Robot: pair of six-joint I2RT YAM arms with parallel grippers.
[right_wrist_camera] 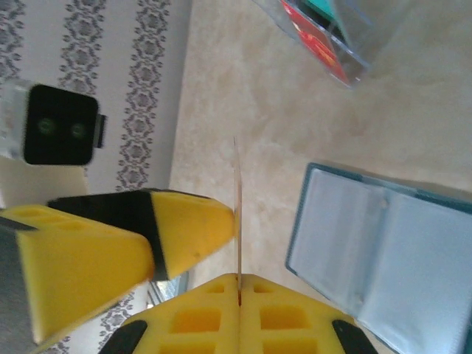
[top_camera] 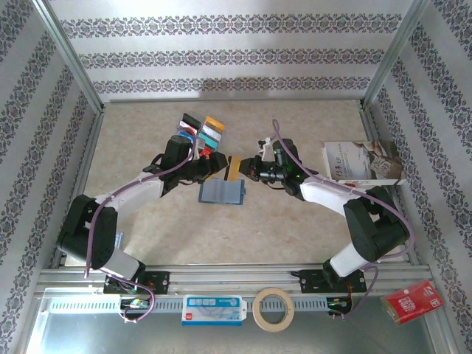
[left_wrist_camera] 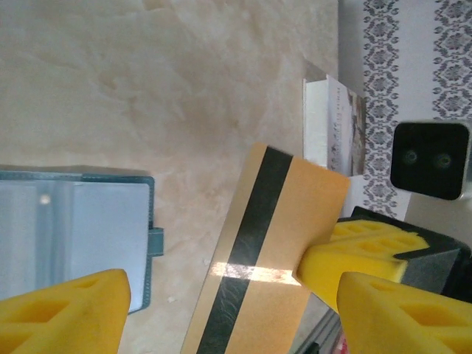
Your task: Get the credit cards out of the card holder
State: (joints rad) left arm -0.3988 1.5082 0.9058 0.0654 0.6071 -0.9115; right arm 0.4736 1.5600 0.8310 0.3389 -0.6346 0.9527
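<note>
The gold card (top_camera: pixel 233 168) is held up off the table (top_camera: pixel 310 125), pinched by the right gripper (top_camera: pixel 248 167), whose fingers (right_wrist_camera: pixel 287 317) are pressed flat together on it. From the right wrist the card (right_wrist_camera: pixel 237 192) is seen edge-on, a thin line rising toward 12 o'clock out of the clamped jaws.

The left gripper (top_camera: pixel 214 164) is met at 9 o'clock of the card, and its jaws are spread wide. From the left wrist the card's striped face (left_wrist_camera: pixel 273 243) is framed between the two yellow fingers (left_wrist_camera: pixel 66 317). One finger tip (right_wrist_camera: pixel 199 228) is brought right up beside the card; whether it touches cannot be told.

The card holder (top_camera: pixel 221 193) is laid open and flat on the table at 6 o'clock of the card, well apart from both grippers. Its clear sleeves (right_wrist_camera: pixel 383 251) are shown face up, its snap tab (left_wrist_camera: pixel 156 243) turned toward 3 o'clock.

More cards (top_camera: pixel 200 131) are stacked in a clear tray (right_wrist_camera: pixel 354 51) at 11 o'clock of the holder. A booklet (top_camera: pixel 361 162) is seen at 3 o'clock, a tape roll (top_camera: pixel 273 308) at 6 o'clock on the near rail, and a red packet (top_camera: pixel 413 302) at 5 o'clock.
</note>
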